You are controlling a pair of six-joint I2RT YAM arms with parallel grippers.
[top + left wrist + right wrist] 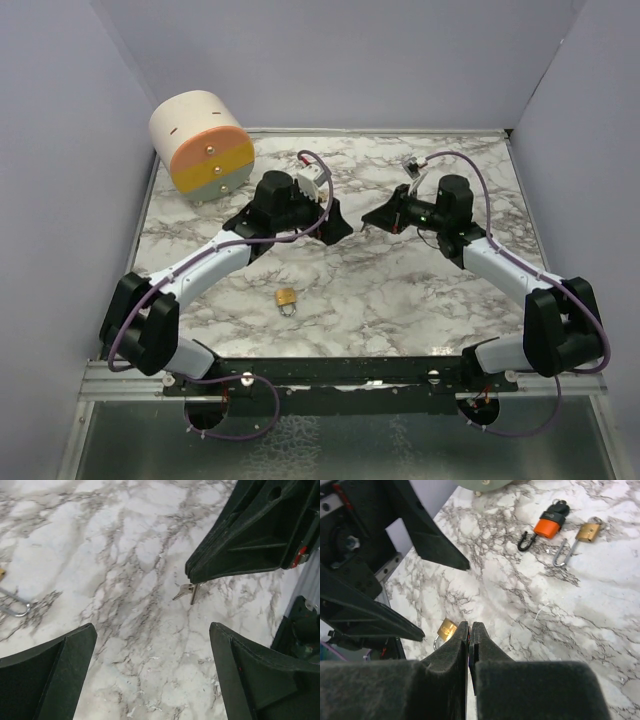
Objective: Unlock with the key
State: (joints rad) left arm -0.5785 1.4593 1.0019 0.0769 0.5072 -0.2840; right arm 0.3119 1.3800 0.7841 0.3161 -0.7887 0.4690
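My right gripper [368,217] hangs over the middle of the marble table [400,290], shut on a small silver key [187,591] whose blade and ring stick out below its tips in the left wrist view. In the right wrist view its pads [470,625] are pressed together on a thin sliver. My left gripper [337,218] faces it a short way off, open, its fingers [60,660] wide apart with nothing between them. A brass padlock [287,298] lies on the table nearer the front, and it shows just left of the right fingertips [446,630] in the right wrist view.
A large cylinder [203,145] with orange, yellow and green bands stands at the back left. An orange-bodied padlock [551,520] and a second brass padlock [587,531] lie near it, hidden under the left arm in the top view. Grey walls enclose the table.
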